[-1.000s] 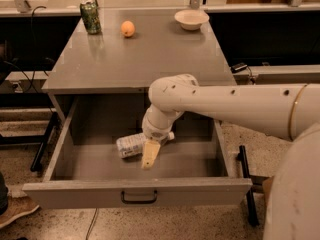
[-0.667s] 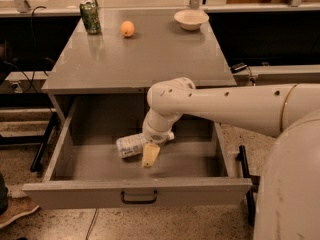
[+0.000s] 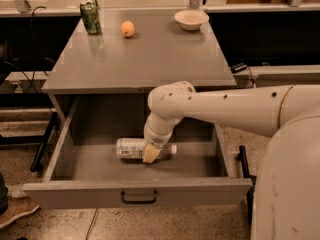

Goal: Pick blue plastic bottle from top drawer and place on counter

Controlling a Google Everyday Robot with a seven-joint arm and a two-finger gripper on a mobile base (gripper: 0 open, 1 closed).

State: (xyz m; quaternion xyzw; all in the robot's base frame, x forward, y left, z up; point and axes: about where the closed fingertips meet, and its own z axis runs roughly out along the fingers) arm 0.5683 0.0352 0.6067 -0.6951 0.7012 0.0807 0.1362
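The blue plastic bottle (image 3: 131,148) lies on its side on the floor of the open top drawer (image 3: 135,193), with its white cap pointing right. My gripper (image 3: 151,153) reaches down into the drawer from the white arm and sits right at the bottle's middle, covering part of it. The bottle rests on the drawer floor. The counter (image 3: 145,59) is the grey cabinet top behind and above the drawer.
On the counter stand a green drink can (image 3: 90,17) at the back left, an orange fruit (image 3: 128,29) beside it and a white bowl (image 3: 191,19) at the back right. The drawer's dark bar handle (image 3: 139,199) faces the front. My white body fills the right side.
My gripper has settled slightly lower and closer onto the bottle. The bottle has turned a little, its cap end swinging toward the drawer's front.
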